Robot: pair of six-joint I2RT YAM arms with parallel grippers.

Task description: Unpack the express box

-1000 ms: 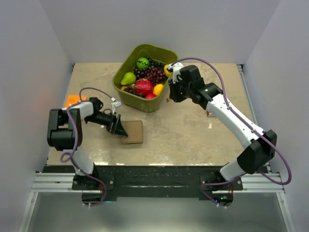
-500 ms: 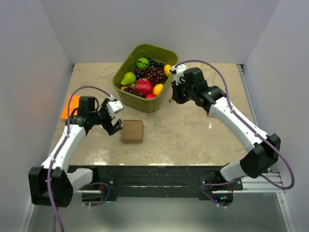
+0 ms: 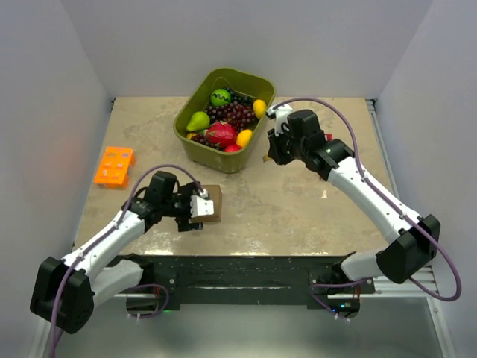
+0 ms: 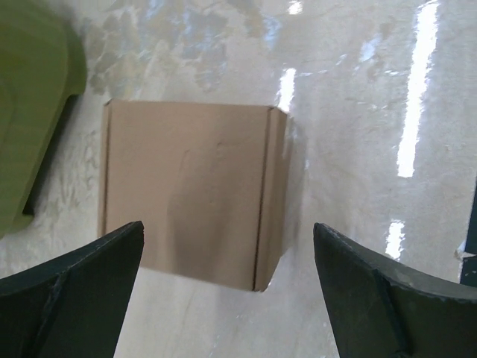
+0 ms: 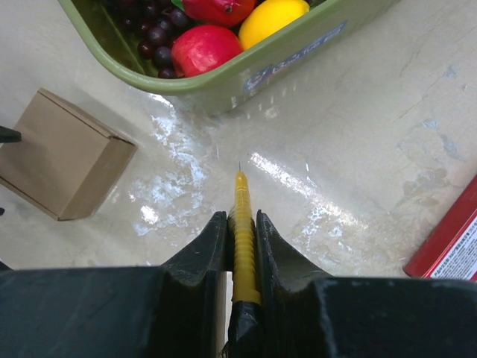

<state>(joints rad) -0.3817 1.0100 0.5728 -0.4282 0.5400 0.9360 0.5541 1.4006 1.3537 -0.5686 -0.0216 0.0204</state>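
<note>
Look for the small plain brown cardboard express box lying flat and shut on the pale marbled table, between the olive-green plastic fruit tub and the near edge. Treat the step in hand as pinning it down for cutting.

Note the left gripper spread wide, one dark finger on either side of the box and not visibly pressing on either wall. Centre it before squeezing, so that both pads meet the side walls together and the light box does not skate on the glossy top. Squeeze gently and expect thin card to buckle. Keep the fingers low and off the top seam.

Note the right gripper clenched on a slim yellow pen-like cutter, fine tip forward, hovering beside the tub and well apart from the box, with the slim red rectangular packet on its other side. Bring that tip in only once the box is held firm, then run it shallow along the flap join.
</note>
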